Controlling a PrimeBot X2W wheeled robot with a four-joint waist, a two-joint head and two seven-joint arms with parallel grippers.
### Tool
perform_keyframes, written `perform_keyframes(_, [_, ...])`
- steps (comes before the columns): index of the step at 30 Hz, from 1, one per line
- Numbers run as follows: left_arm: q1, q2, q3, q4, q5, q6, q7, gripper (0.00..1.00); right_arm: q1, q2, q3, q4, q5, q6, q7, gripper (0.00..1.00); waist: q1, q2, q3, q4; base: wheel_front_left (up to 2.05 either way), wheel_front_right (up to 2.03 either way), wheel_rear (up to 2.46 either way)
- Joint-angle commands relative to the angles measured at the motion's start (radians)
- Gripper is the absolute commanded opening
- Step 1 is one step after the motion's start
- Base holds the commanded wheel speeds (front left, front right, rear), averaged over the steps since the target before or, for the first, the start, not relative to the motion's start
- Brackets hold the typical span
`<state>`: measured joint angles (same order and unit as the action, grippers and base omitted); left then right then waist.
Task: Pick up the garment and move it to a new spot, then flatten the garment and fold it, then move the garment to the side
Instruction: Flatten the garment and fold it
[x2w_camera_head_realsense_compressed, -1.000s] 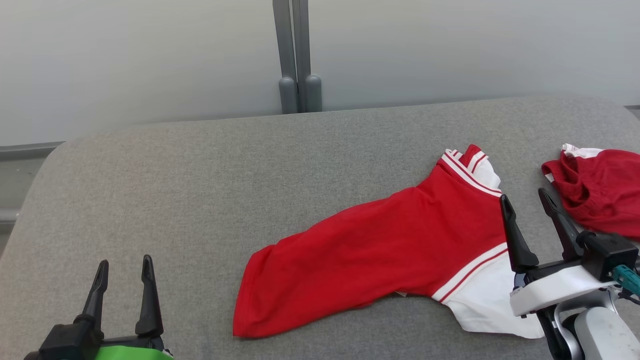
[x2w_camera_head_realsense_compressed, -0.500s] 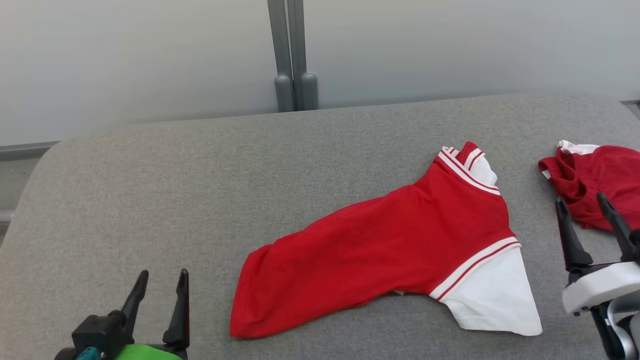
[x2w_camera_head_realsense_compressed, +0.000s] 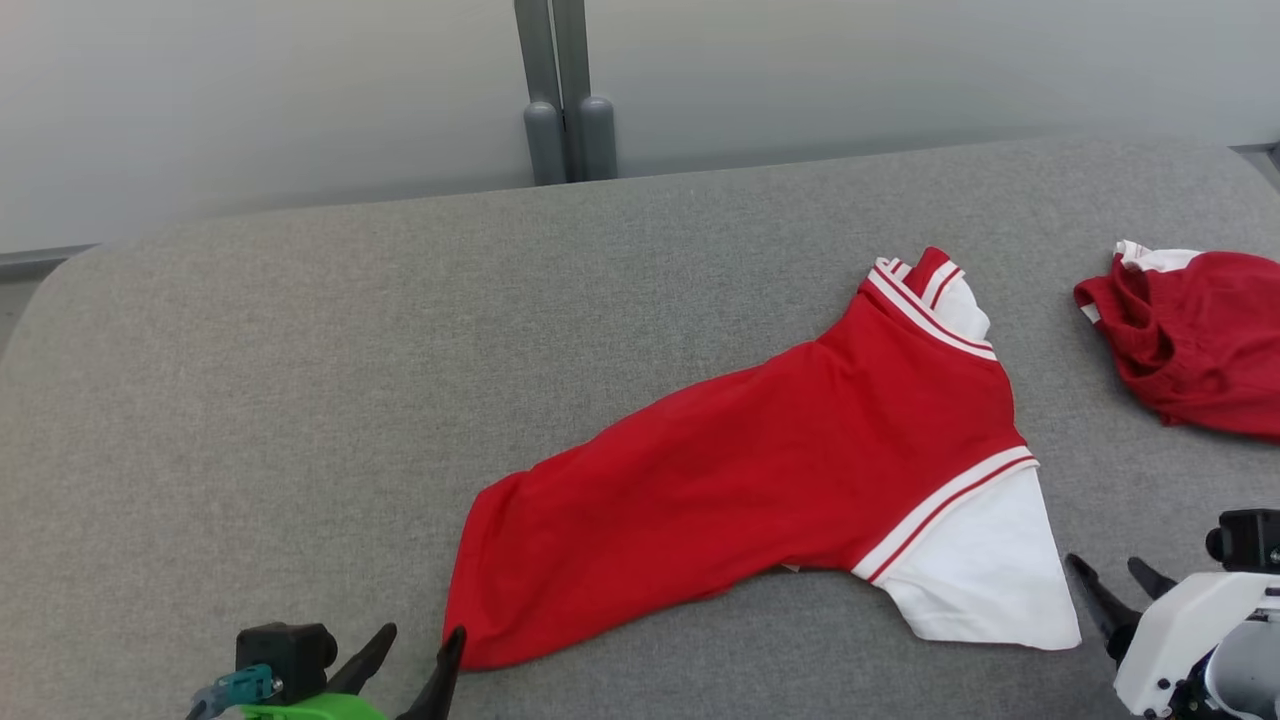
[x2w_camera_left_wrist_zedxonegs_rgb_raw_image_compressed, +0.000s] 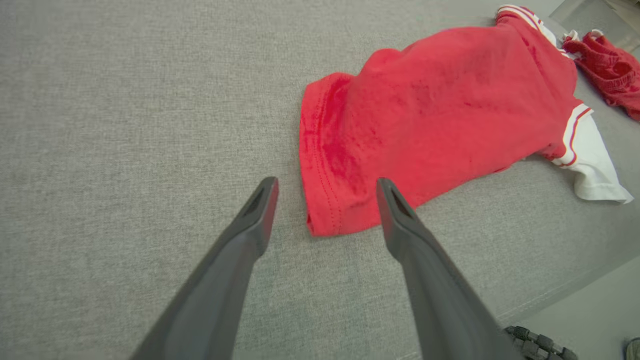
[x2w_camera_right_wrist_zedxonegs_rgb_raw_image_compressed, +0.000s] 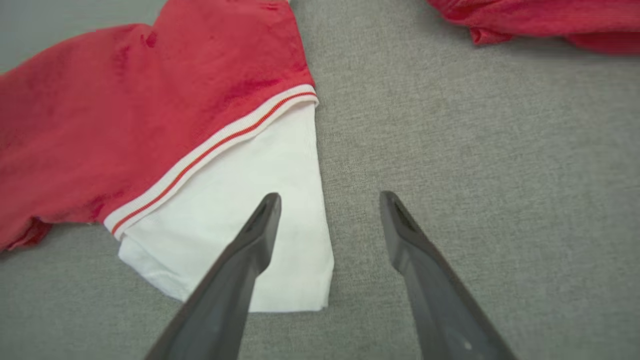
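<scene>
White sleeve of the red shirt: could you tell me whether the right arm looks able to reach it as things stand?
Probably yes. The right gripper is open right at the edge of the white sleeve, and nothing lies between them on the grey surface.

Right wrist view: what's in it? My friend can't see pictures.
An open claw points at the white sleeve of a red shirt lying on a grey pad, one finger over the sleeve's edge. Another red garment lies at the top right, apart from the shirt.
</scene>
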<state>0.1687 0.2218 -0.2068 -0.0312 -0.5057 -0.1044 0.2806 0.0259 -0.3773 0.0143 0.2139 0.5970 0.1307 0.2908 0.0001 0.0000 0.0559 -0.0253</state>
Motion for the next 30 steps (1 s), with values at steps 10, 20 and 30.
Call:
perform_keyframes(10, [-0.071, -0.005, -0.042, 0.056, -0.021, 0.003, 0.073, 1.00, -0.029, 0.037, 0.038, 0.079, 0.071, 0.000, 0.105, 1.00, -0.0001, 0.0000, 0.048, 0.013, 0.00, 0.00, 0.00])
perform_keyframes(20, [-0.134, -0.011, -0.098, 0.155, -0.054, -0.017, 0.078, 1.00, -0.052, 0.051, 0.086, 0.104, 0.091, 0.000, 0.092, 1.00, -0.0001, 0.0000, 0.065, 0.021, 0.00, 0.00, 0.00])
perform_keyframes(30, [-0.167, 0.000, -0.129, 0.232, -0.075, -0.023, 0.044, 0.40, -0.058, 0.043, 0.146, 0.116, 0.138, 0.000, 0.112, 0.00, -0.0001, 0.0000, 0.064, 0.011, 0.00, 0.00, 0.00])
